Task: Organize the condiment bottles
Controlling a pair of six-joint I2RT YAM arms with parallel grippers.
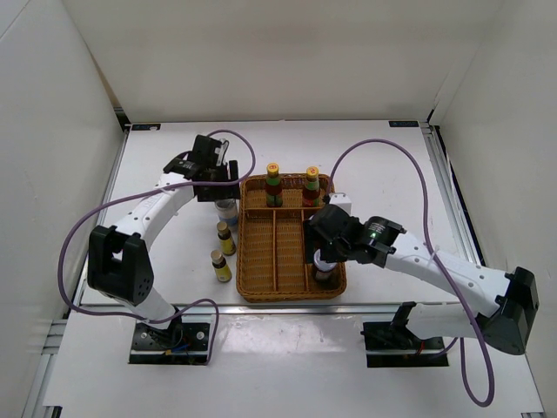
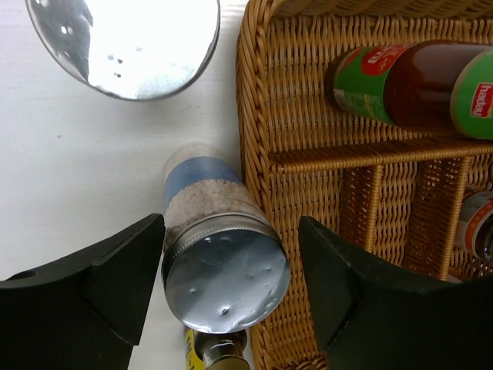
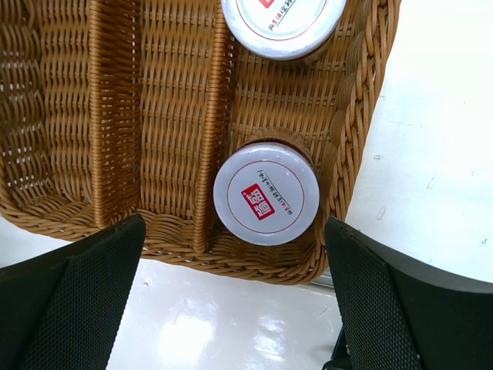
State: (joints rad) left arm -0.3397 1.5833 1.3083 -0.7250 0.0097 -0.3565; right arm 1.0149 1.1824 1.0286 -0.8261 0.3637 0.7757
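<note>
The left gripper (image 2: 231,247) is hanging wide open, its fingers (image 2: 115,285) flanking a shaker (image 2: 223,285) without touching it. That shaker is standing on the table (image 2: 77,169) just beside the tray (image 2: 258,139), with a second shaker (image 2: 127,38) near it and a tiny bottle (image 2: 216,351) on its other side. The right gripper (image 3: 233,231) is also gaping wide, hovering over a jar (image 3: 266,193) sitting in the tray's near right corner; another jar (image 3: 281,19) is sitting behind it. Two tall bottles (image 1: 273,185) are standing in the far compartment.
</note>
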